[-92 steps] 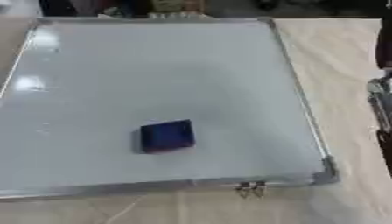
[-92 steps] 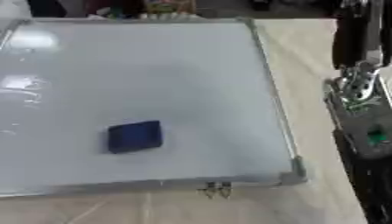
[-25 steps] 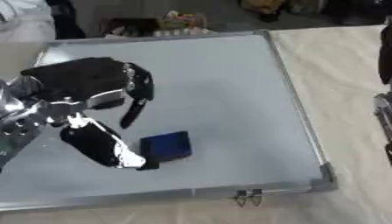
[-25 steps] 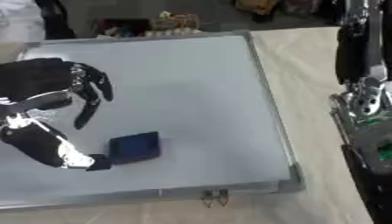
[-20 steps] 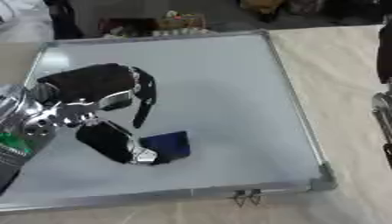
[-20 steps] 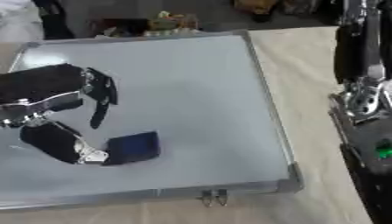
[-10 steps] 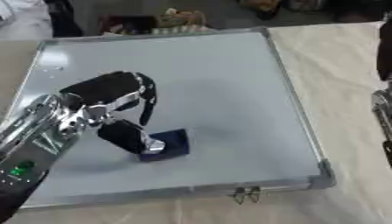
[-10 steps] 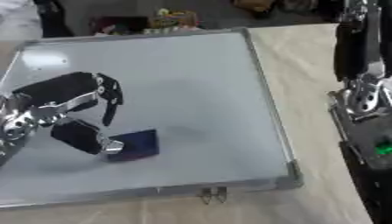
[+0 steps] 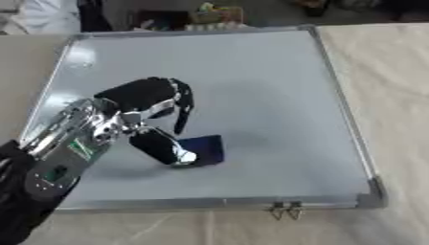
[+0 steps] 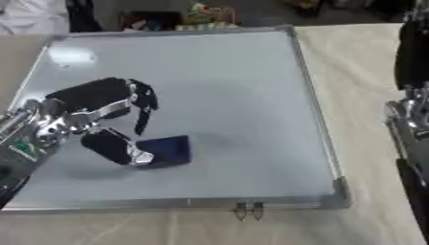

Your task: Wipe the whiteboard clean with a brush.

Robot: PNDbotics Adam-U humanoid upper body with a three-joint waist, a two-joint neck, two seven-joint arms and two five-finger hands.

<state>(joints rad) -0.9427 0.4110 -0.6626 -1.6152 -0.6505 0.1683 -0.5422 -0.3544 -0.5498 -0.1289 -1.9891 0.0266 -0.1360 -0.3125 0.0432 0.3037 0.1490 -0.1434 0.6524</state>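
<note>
Beige table cloth (image 9: 394, 86), colourful clutter (image 9: 220, 12) at far edge, white fabric (image 9: 50, 15)

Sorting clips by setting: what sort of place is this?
Probably a lab or workshop test bench: a whiteboard lies flat on a cloth-covered table, with a blue brush and clutter behind.

Left robot hand (image 9: 142, 103): thumb tip covers the left edge of the blue brush (image 9: 205, 149), contact unclear. Left arm cut off at lower left picture edge. Right robot hand only partly seen, cut by the right edge. Items (image 9: 209, 12) beyond the whiteboard (image 9: 251, 72) far edge blurred, can't identify. Small metal clips (image 9: 285, 209) at whiteboard near edge too small to tell.
</note>
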